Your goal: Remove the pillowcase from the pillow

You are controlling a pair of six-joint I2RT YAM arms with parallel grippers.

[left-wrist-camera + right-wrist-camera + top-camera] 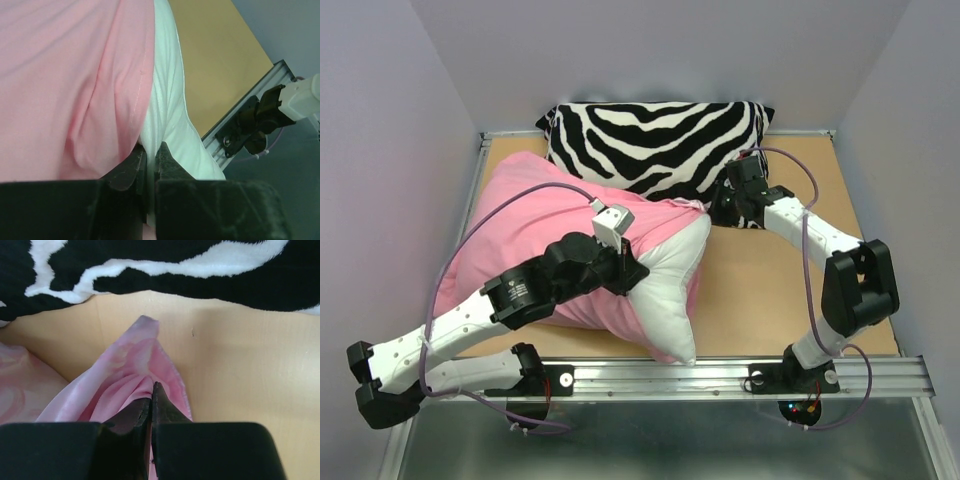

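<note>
The pink pillowcase (530, 220) covers most of the white pillow (672, 290), whose right end sticks out bare. My left gripper (623, 272) is shut on a fold of the white pillow (167, 115) right at the pillowcase's open hem (100, 90). My right gripper (728, 203) is shut on a corner of the pillowcase (135, 375), pulled toward the right near the zebra pillow. The rose print shows faintly in the right wrist view.
A black-and-white zebra-striped pillow (655, 145) lies along the back of the wooden table (770, 300) and also shows in the right wrist view (175, 270). Metal rail (720, 375) runs along the near edge; the right arm's base (260, 120) shows there.
</note>
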